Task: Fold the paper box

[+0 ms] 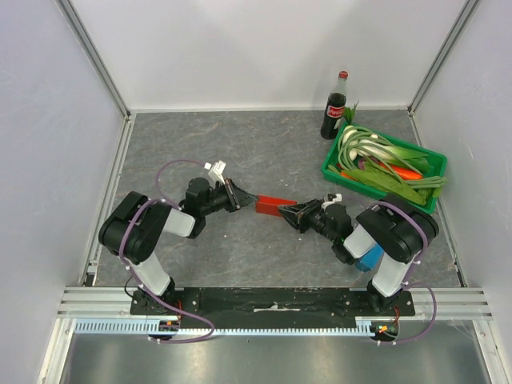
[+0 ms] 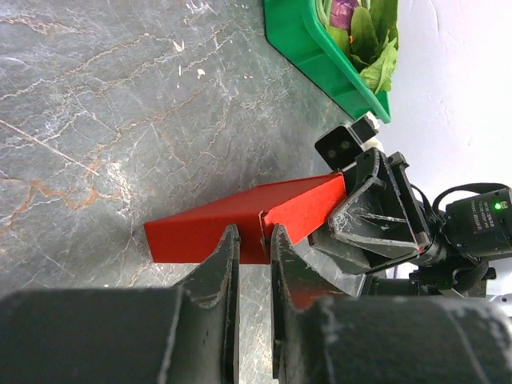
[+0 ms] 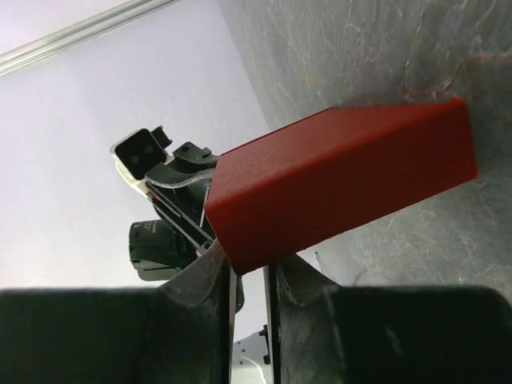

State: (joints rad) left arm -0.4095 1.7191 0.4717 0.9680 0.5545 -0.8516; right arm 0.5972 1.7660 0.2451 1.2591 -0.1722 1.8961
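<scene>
At centre, red rectangular paper box (image 1: pixel 274 205)

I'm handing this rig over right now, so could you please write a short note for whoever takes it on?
Left gripper: shut on one end of the bright red cardboard paper box.
Right gripper: opening at the opposite end.
Position: box between both arms over the middle of the grey table.
Done: the box is formed into a rectangular pack.
Left: the fingers hide the end flaps, so check those, then probably release.

Left hand (image 1: pixel 250 198) clamped narrow and right hand (image 1: pixel 286 211) opening, facing each other.
</scene>
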